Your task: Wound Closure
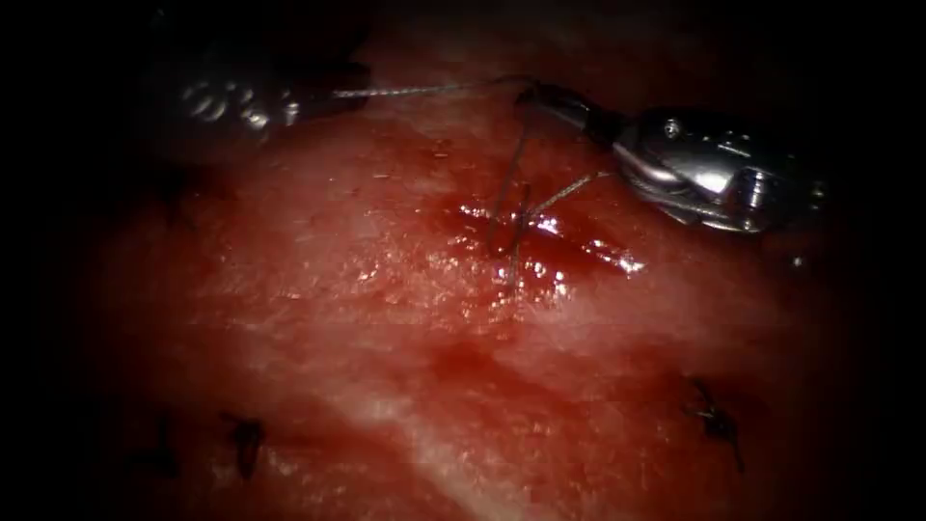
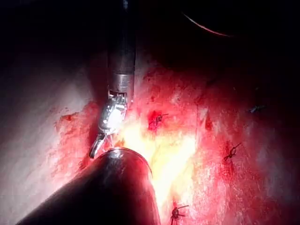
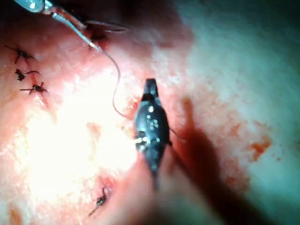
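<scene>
Overhead, both claws, left [image 1: 323, 95] and right [image 1: 540, 94], clench taut thread [image 1: 424, 90] above the cut [image 1: 526, 236]; tied knots [image 1: 716, 421] lie nearby.

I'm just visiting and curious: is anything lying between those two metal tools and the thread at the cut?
Nothing visible. The right tool and the left tool both grip the thread, stretched taut between them above the tissue. More strands run down to the cut. I can't make out the needle.

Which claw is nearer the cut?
Right. The right claw sits just above the cut, shut on thread; the left claw holds the same thread farther to the upper left.
</scene>
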Available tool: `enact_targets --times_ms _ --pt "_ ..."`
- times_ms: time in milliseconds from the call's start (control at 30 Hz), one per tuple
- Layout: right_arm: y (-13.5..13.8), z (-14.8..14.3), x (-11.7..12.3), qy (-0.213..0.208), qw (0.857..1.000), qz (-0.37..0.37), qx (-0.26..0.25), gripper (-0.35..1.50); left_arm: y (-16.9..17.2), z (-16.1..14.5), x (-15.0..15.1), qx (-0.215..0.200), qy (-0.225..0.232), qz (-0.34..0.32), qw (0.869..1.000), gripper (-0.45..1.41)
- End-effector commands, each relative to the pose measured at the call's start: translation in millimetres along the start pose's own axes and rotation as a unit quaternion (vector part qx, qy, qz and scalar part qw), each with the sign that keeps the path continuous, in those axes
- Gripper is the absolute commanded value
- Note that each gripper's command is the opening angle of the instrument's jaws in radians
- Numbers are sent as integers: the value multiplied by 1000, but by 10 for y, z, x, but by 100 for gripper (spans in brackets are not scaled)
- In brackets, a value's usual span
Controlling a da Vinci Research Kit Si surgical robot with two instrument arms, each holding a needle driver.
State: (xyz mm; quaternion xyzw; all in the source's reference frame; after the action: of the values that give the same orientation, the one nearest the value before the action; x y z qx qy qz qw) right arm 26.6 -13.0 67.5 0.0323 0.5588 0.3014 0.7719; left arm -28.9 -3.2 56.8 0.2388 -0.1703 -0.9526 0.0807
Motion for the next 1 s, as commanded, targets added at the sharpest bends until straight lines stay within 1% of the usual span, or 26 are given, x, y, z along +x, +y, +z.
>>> enact_targets --times_ms 33,67,100,200,367,467,600,733,867,900,967,1000 --pt "-15 15 -10 4 1000 -1 6 -35 5 8 5 0 4 0 1000 -45" --pt "-17 18 -11 6 1000 -3 10 -35 5 9 6 0 6 0 1000 -45" --pt "-23 24 -12 13 1000 -6 27 -35 5 16 8 0 7 -1 1000 -45" --pt "-30 27 -11 25 999 -8 44 -35 6 30 8 -3 7 1 1000 -45" --pt "-43 24 -6 49 996 -10 70 -35 17 64 0 -18 4 14 1000 -45" --pt "-53 18 -4 66 994 -15 88 -35 37 97 -13 -34 -3 13 999 -45" --pt "-56 10 -5 72 993 -16 96 -35 51 113 -25 -41 -10 9 999 -45" --pt "-55 4 -6 76 991 -17 105 -35 54 115 -27 -44 -8 2 999 -45" --pt "-40 -6 -11 71 993 -31 89 -35 49 96 -20 -49 -4 -5 999 -45" --pt "-37 -8 -13 69 993 -34 85 -35 47 89 -18 -52 3 -12 999 -45" --pt "-21 -11 -15 67 994 -50 76 -35 41 67 -10 -66 34 -33 997 -45" --pt "-17 -10 -16 68 993 -62 74 -35 40 63 -8 -71 48 -40 996 -45"
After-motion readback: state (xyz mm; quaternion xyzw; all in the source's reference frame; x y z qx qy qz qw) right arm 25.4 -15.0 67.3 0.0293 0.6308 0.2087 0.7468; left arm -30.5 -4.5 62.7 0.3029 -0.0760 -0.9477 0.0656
